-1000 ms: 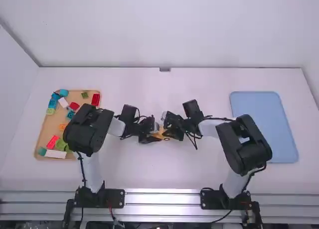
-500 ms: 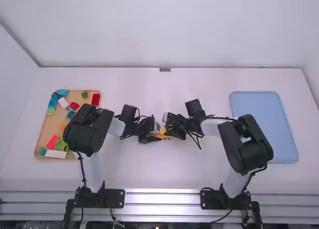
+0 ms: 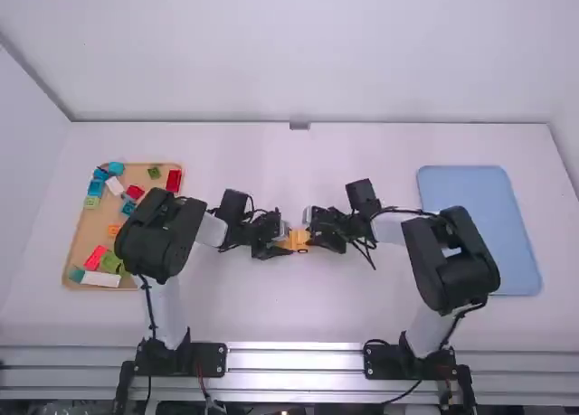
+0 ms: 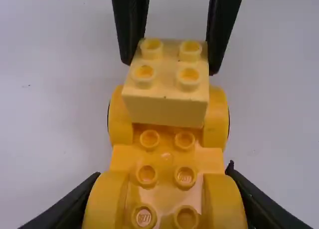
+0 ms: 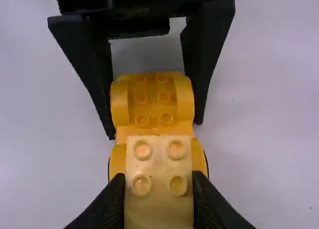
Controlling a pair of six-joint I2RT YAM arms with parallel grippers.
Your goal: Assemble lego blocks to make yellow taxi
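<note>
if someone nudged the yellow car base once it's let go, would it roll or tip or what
The yellow car base would probably roll, as what looks like a dark wheel shows at its side. It should feel stiff, being studded, plastic-looking brick. The pale yellow block over one end might make it slightly top-heavy.

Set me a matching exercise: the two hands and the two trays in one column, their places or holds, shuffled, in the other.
1. Left hand
2. Blue tray
3. Right hand
4. Tan tray

A. closed on the pale block
B. at the table's left, bearing bricks
C. closed on the base
D. at the table's right

Pairs: 1-C, 2-D, 3-A, 4-B
</note>
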